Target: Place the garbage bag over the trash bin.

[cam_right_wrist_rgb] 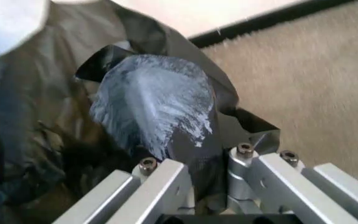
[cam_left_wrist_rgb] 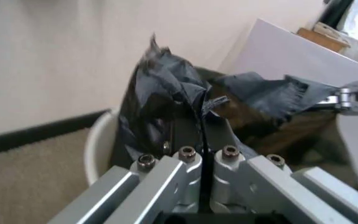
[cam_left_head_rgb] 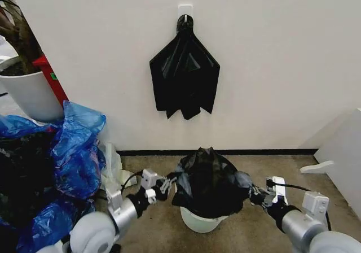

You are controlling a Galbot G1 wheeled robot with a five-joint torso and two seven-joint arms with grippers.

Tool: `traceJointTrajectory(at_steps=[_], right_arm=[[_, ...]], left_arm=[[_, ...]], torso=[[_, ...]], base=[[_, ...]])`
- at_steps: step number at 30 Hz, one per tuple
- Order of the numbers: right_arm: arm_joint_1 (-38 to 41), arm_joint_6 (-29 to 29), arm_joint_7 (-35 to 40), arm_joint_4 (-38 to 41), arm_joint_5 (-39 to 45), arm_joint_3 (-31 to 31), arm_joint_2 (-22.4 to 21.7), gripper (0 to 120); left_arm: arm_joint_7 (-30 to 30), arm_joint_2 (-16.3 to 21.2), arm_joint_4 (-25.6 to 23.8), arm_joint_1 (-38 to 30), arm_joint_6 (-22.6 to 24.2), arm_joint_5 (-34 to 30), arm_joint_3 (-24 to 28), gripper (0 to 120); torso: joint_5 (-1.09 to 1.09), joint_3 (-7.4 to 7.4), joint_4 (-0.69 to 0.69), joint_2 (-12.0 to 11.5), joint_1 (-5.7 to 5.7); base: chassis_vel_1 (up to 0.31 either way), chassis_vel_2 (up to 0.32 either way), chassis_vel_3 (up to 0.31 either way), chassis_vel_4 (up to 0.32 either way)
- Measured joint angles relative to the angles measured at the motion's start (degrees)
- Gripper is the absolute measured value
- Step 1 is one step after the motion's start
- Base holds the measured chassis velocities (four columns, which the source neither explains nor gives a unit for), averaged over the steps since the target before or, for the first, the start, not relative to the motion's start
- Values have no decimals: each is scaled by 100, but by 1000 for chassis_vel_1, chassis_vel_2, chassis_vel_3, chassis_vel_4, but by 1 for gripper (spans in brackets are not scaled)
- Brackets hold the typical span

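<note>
The black garbage bag (cam_left_head_rgb: pixel 207 179) lies bunched over the top of the white trash bin (cam_left_head_rgb: pixel 200 221), whose lower part shows beneath it on the carpet. My left gripper (cam_left_head_rgb: pixel 168 184) is shut on the bag's left edge, and my right gripper (cam_left_head_rgb: pixel 255 195) is shut on its right edge. In the left wrist view the fingers (cam_left_wrist_rgb: pixel 191 135) pinch the black film (cam_left_wrist_rgb: pixel 160 79) at the bin's white rim (cam_left_wrist_rgb: pixel 97 144), and the right gripper (cam_left_wrist_rgb: pixel 353 99) holds the opposite edge. In the right wrist view the glossy bag (cam_right_wrist_rgb: pixel 151 109) is clamped in my right gripper (cam_right_wrist_rgb: pixel 197 156).
Another black bag (cam_left_head_rgb: pixel 184 75) hangs from a wall hook above the bin. Blue plastic bags (cam_left_head_rgb: pixel 73 151) are piled on the left, below a white planter pot (cam_left_head_rgb: pixel 31 95). A white panel (cam_left_head_rgb: pixel 345 151) stands at the right. The wall is close behind the bin.
</note>
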Motion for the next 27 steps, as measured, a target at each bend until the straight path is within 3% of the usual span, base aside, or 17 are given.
traceJointTrajectory(at_steps=[8,16,27], right_arm=[[-143,-202,498,2,460,-96,128,0],[-247,-228,755,-60,631,-186,345,0],[-257,-108,778,-417,392,-414,545,0]], left_arm=[[-285,-177,-140,394,-67,306,33,0],[-507,-208,167,789,-187,792,47,0],[-584,-657,788,782,-240,1106,267,0]], torso=[[0,0,0,0,0],[1,0,1,0,0],[0,1,0,-1,0]], base=[[0,0,0,0],[0,0,0,0],[0,0,0,0]])
